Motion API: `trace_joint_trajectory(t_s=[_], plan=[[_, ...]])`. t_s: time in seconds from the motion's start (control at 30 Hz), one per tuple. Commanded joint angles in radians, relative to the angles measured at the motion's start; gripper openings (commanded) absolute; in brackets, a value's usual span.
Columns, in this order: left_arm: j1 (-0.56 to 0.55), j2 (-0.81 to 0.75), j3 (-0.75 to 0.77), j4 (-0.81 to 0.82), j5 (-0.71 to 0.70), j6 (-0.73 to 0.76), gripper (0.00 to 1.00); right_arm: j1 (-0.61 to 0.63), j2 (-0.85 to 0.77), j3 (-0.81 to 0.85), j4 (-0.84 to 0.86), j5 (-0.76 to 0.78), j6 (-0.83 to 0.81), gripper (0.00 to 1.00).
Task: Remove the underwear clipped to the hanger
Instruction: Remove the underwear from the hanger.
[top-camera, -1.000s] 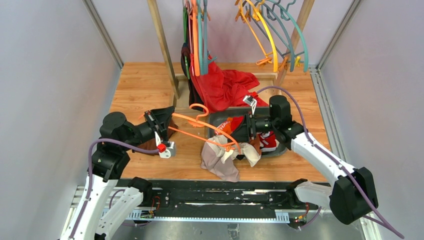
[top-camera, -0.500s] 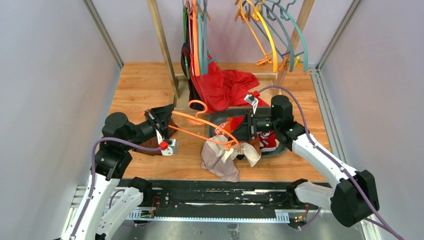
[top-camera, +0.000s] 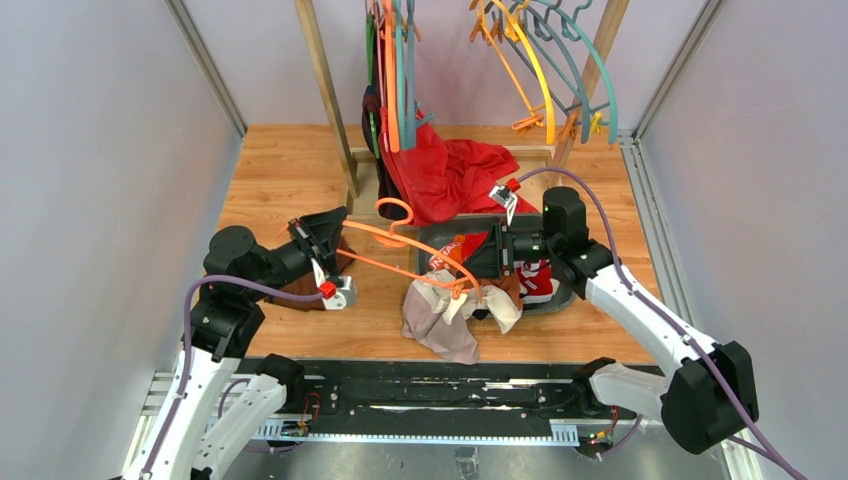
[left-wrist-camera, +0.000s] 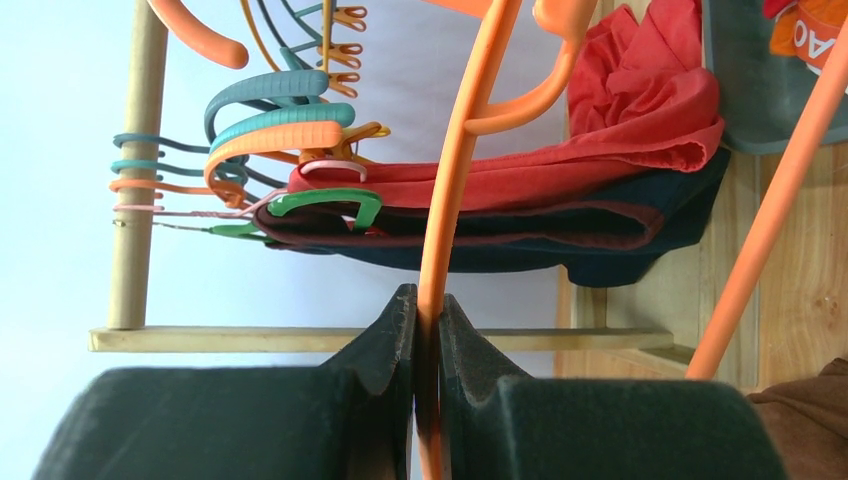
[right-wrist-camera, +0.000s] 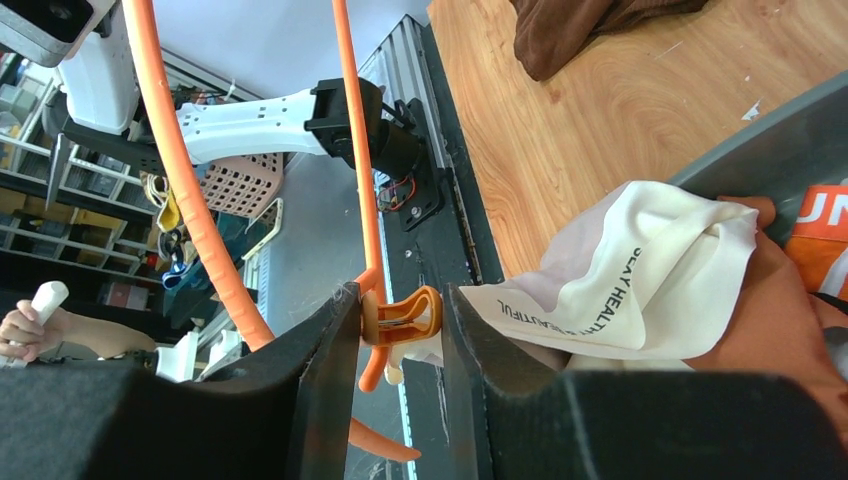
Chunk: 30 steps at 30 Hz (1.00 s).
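An orange hanger is held level over the table, and my left gripper is shut on its bar. The left wrist view shows the fingers pressed against the orange bar. Pale beige underwear hangs from the hanger's orange clip. My right gripper has its jaws on both sides of that clip, the beige underwear just beside it. A red brief with white trim lies in the grey tray.
A large red cloth is heaped behind the tray. A wooden rack at the back carries several coloured hangers. A dark brown cloth lies under my left gripper.
My right gripper's jaws have narrowed onto the orange clip. The hanger and left gripper have barely moved.
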Motion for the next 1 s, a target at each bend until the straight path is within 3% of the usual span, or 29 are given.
trace_joint_trajectory(t_s=[0.0,0.47,0.6,0.7,0.77,0.97], plan=[[-0.004,-0.012,-0.01,0.071,-0.014,-0.027,0.0,-0.009,0.003,0.072,-0.067,0.017,-0.06,0.01],[-0.004,-0.004,0.015,0.122,-0.061,-0.118,0.0,-0.009,0.012,0.126,-0.133,0.023,-0.127,0.01],[-0.004,-0.009,-0.006,0.121,-0.063,-0.099,0.0,-0.008,0.009,0.139,-0.153,0.018,-0.148,0.21],[-0.004,-0.011,-0.013,0.104,-0.063,-0.082,0.0,-0.01,0.014,0.178,-0.223,0.022,-0.202,0.48],[-0.004,-0.013,-0.014,0.092,-0.065,-0.081,0.0,-0.012,0.015,0.209,-0.264,0.029,-0.242,0.61],[-0.004,-0.019,-0.017,0.055,-0.065,-0.081,0.0,-0.042,0.001,0.275,-0.305,0.058,-0.293,0.68]])
